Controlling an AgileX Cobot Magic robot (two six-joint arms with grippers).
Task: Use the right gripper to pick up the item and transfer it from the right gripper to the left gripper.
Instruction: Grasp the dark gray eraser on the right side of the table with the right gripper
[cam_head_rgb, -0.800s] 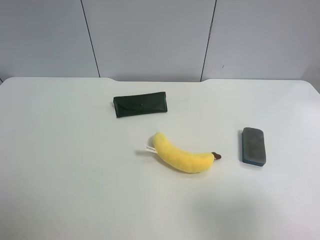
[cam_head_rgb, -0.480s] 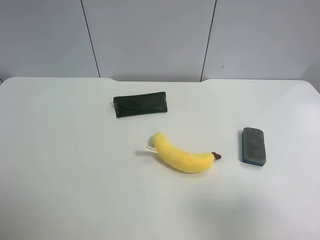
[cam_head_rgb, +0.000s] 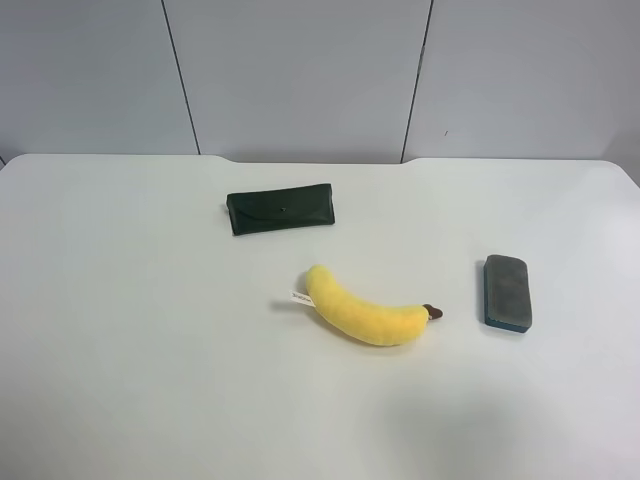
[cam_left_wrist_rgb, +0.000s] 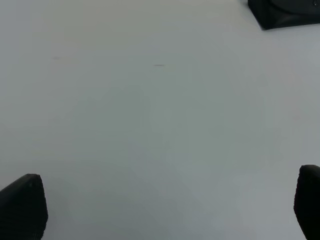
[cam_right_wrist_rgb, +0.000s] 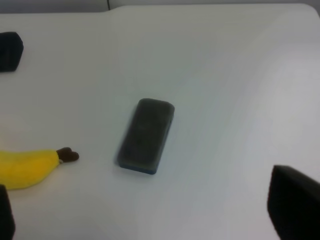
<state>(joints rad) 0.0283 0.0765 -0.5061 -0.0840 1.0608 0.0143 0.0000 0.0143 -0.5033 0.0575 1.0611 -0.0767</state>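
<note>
Exterior high view has the eraser (cam_head_rgb: 507, 292) lying flat on the surface (cam_head_rgb: 150, 350) at the frame's right, just past the banana (cam_head_rgb: 365, 312), with no arm in sight. Right wrist view shows the right pincer (cam_right_wrist_rgb: 150, 205) spread wide and holding nothing, apart from the eraser. The left pincer (cam_left_wrist_rgb: 165, 202) is likewise released over the surface. By these views nothing is done yet: pickup and handover are both left.

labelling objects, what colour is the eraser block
The eraser block has a dark grey top on a blue base, clearest in the right wrist view.
</note>
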